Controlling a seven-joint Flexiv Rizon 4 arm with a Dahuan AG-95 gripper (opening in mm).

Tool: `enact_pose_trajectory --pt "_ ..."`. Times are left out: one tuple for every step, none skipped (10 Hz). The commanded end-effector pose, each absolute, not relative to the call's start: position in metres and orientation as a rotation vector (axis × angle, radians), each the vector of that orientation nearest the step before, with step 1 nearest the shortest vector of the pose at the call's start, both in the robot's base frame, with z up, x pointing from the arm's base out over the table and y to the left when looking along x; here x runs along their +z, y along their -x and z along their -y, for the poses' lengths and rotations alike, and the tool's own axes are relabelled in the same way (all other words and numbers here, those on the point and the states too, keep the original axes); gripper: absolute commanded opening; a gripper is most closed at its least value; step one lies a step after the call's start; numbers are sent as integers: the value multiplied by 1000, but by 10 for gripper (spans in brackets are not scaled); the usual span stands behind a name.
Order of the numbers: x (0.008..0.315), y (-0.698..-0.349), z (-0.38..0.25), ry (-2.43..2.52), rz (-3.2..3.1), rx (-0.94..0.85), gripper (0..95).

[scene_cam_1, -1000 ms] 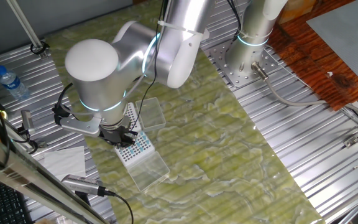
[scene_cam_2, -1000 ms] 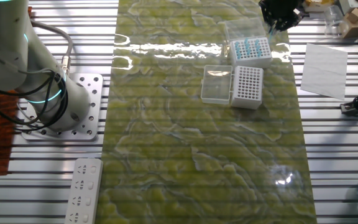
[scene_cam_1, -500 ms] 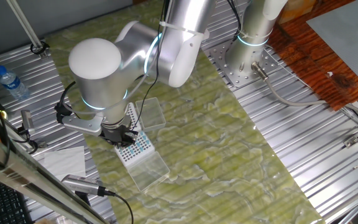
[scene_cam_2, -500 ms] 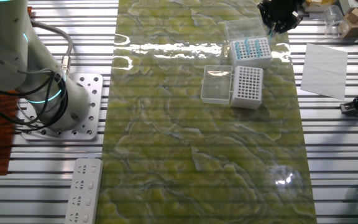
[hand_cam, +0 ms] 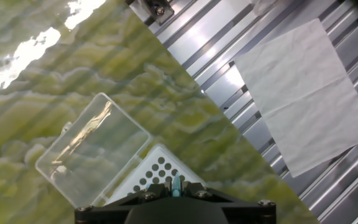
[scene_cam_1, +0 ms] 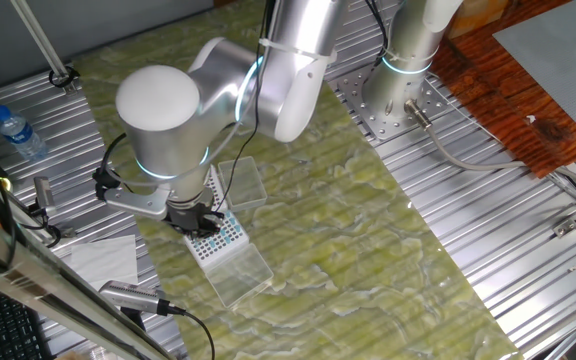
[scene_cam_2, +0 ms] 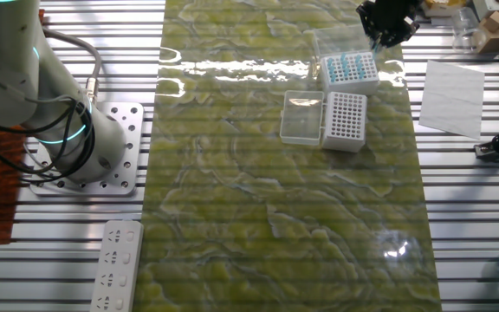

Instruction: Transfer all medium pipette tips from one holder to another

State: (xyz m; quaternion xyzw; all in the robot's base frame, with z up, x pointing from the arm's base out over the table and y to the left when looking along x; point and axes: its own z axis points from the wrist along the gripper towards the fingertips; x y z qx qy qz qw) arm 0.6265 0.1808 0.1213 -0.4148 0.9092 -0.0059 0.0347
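gripper [scene_cam_2: 386, 22] above far holder [scene_cam_2: 351, 71] | fingers clamped on one blue-topped medium pipette tip [hand_cam: 176, 184] | held upright for seating in far holder

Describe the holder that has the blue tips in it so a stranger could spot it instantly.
On the green mat sit two white grid holders side by side. It is the holder nearer the gripper. Unlike the empty holder beside it, rows of medium pipette tips stand in it.

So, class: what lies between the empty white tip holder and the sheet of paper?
In the other fixed view, only bare green mat and metal rails separate the empty holder from the paper.
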Motion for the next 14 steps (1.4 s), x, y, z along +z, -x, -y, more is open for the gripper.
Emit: enact_pose_trajectory --pt "121 -626 -181 1279 -2793 -18 0" --pt "120 -626 -181 1283 -2791 -18 0" --pt "120 -626 -181 1305 -2778 -20 0" --pt "120 -627 -181 1317 -2771 -24 0" --pt "120 -627 -181 1323 -2769 -25 190" --pt "120 -627 -181 1323 -2769 -25 190" --pt "120 -627 -181 1331 -2765 -28 190" --pt "120 -627 -181 1332 -2764 -28 190" --pt "120 -626 -180 1338 -2763 -30 380" --pt "120 -626 -179 1343 -2764 -30 190" --pt "123 -621 -174 1345 -2779 -29 190" --pt "126 -617 -170 1335 -2790 -24 190" --pt "135 -608 -159 1337 -2808 -11 0" --pt "146 -595 -143 1299 -2870 19 0"
